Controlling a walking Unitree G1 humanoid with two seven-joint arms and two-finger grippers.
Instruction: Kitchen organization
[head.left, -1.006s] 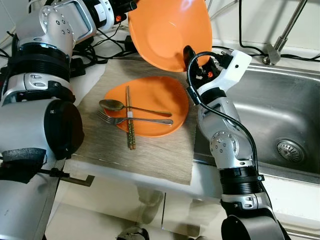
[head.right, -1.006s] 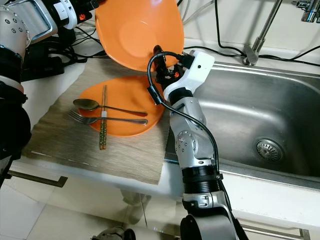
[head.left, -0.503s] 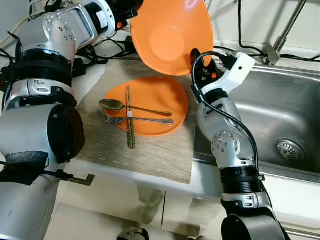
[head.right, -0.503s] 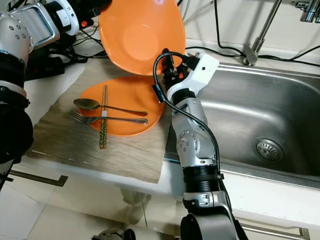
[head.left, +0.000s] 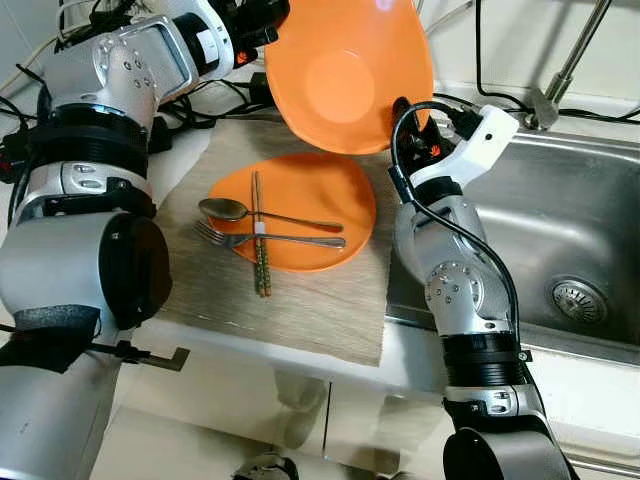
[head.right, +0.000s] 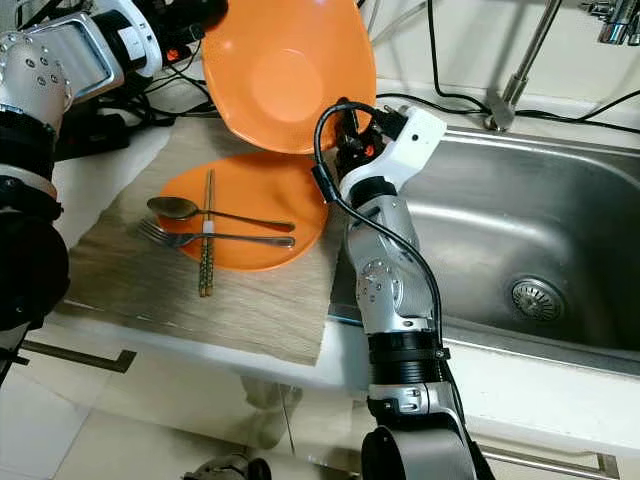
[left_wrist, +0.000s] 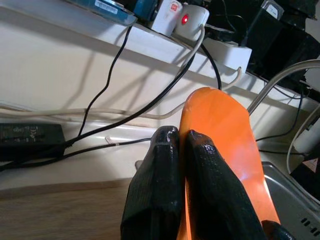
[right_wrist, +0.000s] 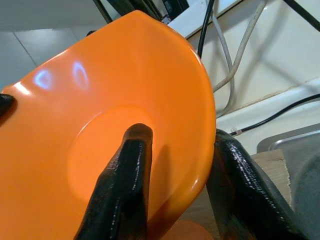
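An orange bowl hangs tilted in the air above the counter's back. My left gripper is shut on its upper left rim. At the lower right rim my right gripper is open and straddles the edge, one finger inside the bowl and the other behind it. Below lies an orange plate on a woven mat. It carries a spoon, a fork and a pair of chopsticks.
A steel sink with a drain lies right of the mat, its faucet at the back. Black cables and a power strip run along the wall behind the counter. The counter's front edge is near.
The bowl has drifted slightly to the right and down, still in my left gripper. My right wrist has shifted right with it, fingers staying at the lower rim.
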